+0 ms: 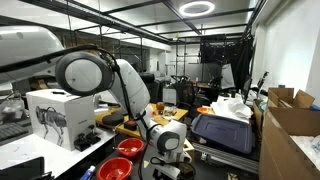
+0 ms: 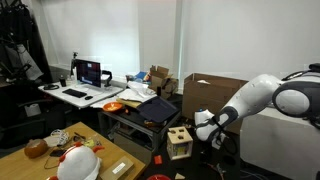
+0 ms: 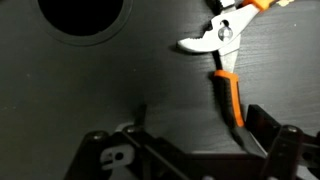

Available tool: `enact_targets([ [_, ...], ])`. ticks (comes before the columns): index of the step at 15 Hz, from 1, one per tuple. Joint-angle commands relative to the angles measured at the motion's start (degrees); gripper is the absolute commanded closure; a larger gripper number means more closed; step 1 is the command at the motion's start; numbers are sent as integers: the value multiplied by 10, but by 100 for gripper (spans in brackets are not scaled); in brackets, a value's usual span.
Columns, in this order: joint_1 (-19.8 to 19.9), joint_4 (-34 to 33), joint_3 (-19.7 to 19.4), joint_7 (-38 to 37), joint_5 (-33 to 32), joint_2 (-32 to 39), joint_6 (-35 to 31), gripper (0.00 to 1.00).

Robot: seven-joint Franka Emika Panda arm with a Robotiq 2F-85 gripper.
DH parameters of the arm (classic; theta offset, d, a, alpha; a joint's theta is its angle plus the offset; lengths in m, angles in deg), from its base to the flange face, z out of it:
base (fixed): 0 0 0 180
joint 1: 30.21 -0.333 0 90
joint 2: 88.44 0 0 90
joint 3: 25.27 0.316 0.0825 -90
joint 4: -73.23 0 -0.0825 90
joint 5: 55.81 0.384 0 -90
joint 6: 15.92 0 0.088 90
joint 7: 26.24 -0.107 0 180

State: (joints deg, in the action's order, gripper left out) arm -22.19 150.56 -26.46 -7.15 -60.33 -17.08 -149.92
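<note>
Pliers [image 3: 224, 40] with orange-and-black handles lie flat on a dark surface [image 3: 120, 90], toward the right of your wrist view. The silvery head points left. One handle runs off the top edge, and the other runs down toward the gripper's right-hand finger [image 3: 268, 135]. Whether that handle's tip touches the finger, you cannot tell from this angle.

Your gripper [image 3: 190, 150] hangs low over the surface with its fingers spread wide and only the end of one pliers handle between them, by the right-hand finger. The rest of the pliers sits beyond the fingertips, off to the right rather than centred in the gap. A round dark hole [image 3: 85, 15] is cut into the surface at the far left, well apart from the pliers.

In both exterior views the arm bends down steeply, the gripper [image 1: 170, 147] [image 2: 205, 127] pointing at the low dark top. In an exterior view two red bowls [image 1: 130, 147] sit near it on the left. In an exterior view a wooden block box [image 2: 180, 143] stands just beside it. The pliers are hard to make out in either one.
</note>
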Motion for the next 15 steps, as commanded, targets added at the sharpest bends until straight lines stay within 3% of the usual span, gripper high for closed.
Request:
enact_targets([
  [1, 11, -43, 15, 29, -7, 24, 26, 0],
  [9, 14, -48, 39, 56, 0, 26, 37, 0],
  [11, 11, -41, 36, 52, -3, 25, 28, 26],
  [15, 12, -32, 32, 45, -2, 22, 17, 57],
])
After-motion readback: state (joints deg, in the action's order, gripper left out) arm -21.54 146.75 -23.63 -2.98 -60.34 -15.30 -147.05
